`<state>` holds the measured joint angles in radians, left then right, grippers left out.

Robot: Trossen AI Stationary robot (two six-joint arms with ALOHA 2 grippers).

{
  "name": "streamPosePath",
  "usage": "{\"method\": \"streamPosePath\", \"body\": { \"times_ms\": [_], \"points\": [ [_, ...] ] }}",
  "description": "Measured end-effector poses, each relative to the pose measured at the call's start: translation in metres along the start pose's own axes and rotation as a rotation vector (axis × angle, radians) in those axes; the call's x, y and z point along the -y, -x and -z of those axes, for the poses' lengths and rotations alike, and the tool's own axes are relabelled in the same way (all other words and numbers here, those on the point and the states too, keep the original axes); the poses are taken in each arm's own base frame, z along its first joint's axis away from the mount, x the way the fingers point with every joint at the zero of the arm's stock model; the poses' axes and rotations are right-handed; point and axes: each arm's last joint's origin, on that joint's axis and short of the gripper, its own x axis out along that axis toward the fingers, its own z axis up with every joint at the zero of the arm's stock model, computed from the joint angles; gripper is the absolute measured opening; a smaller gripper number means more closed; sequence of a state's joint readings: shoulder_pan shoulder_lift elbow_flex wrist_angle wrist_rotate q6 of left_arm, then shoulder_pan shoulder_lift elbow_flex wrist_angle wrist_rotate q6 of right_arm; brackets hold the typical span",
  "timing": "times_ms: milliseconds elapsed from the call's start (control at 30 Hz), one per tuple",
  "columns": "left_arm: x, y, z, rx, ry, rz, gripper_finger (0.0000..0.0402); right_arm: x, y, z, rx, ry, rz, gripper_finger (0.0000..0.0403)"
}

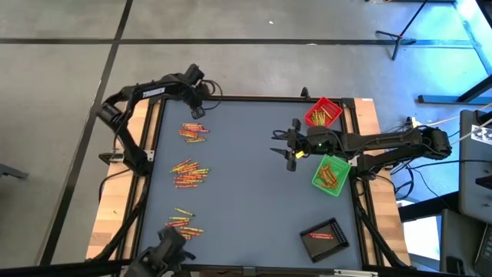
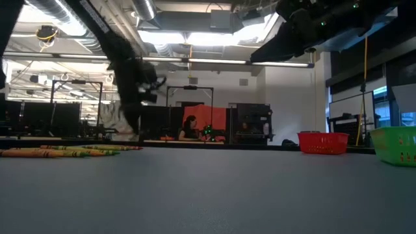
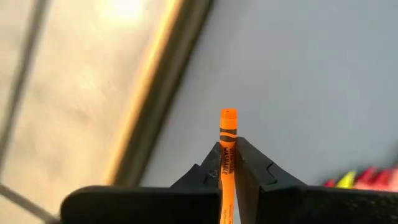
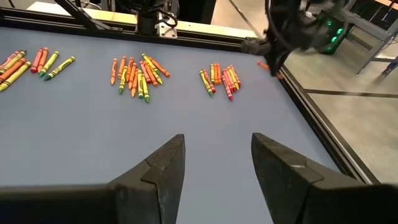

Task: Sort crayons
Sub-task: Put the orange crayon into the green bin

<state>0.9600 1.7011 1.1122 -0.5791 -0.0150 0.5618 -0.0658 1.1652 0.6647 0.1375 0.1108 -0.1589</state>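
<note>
High view gives me the grey-topped table with its wooden side rails (image 1: 254, 192) as the biggest thing, both dark arms reaching in over it. My right arm stretches in from the right side, its right gripper (image 1: 290, 146) hanging near the table's middle, between the trays and the crayon heaps; in its own wrist view I see the two fingers standing moderately apart with nothing between them (image 4: 214, 168).

My left arm bends in at the far left corner, and the left gripper (image 1: 197, 106) sits just beyond the farthest crayon heap. Its wrist view shows the jaws closed on a single orange paper-wrapped crayon (image 3: 227, 155), which stands up past the fingertips.

Along the right side I count three square plastic trays: a green tray (image 1: 331, 175) with crayons in it just beside the right arm, a red tray (image 1: 323, 113) at the far corner also holding crayons, and a black tray (image 1: 324, 236) at the near corner with a few red ones.

The loose red, orange, yellow and green crayons lie on the left half in three heaps: a far heap (image 1: 194, 132), a middle heap (image 1: 190, 174), and a near heap (image 1: 183, 224).

In the low view a seated person (image 2: 189, 128) shows in the room behind the table.
</note>
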Motion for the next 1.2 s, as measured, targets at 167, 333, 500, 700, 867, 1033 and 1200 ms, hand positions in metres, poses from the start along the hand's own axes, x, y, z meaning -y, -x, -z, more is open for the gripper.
{"method": "streamPosePath", "body": {
  "times_ms": [167, 333, 500, 700, 867, 1033, 1200],
  "points": [
    [0.017, 0.060, -0.025, 0.306, -0.042, -0.052, 0.0005, 0.000, 0.000, 0.000, 0.002, -0.012, -0.013, 0.0182],
    [0.045, 0.110, -0.045, 0.623, -0.086, 0.015, 0.0005, -0.002, 0.000, 0.000, 0.013, -0.025, -0.077, 0.0182],
    [0.084, 0.131, -0.063, 0.802, -0.200, 0.132, 0.0005, -0.002, 0.000, -0.003, 0.039, -0.077, -0.073, 0.0204],
    [0.138, 0.145, -0.080, 0.943, -0.350, 0.237, 0.0005, -0.002, -0.006, -0.001, 0.035, -0.078, -0.056, 0.0264],
    [0.170, 0.156, -0.086, 1.105, -0.431, 0.323, 0.0005, -0.002, -0.006, -0.001, 0.031, -0.051, -0.057, 0.0289],
    [0.192, 0.147, -0.079, 1.260, -0.432, 0.312, 0.0003, -0.003, -0.007, -0.001, 0.033, -0.050, -0.074, 0.0291],
    [0.205, 0.127, -0.060, 1.397, -0.373, 0.338, 0.0002, -0.003, -0.007, -0.004, 0.063, -0.052, -0.071, 0.0291]
  ]
}}
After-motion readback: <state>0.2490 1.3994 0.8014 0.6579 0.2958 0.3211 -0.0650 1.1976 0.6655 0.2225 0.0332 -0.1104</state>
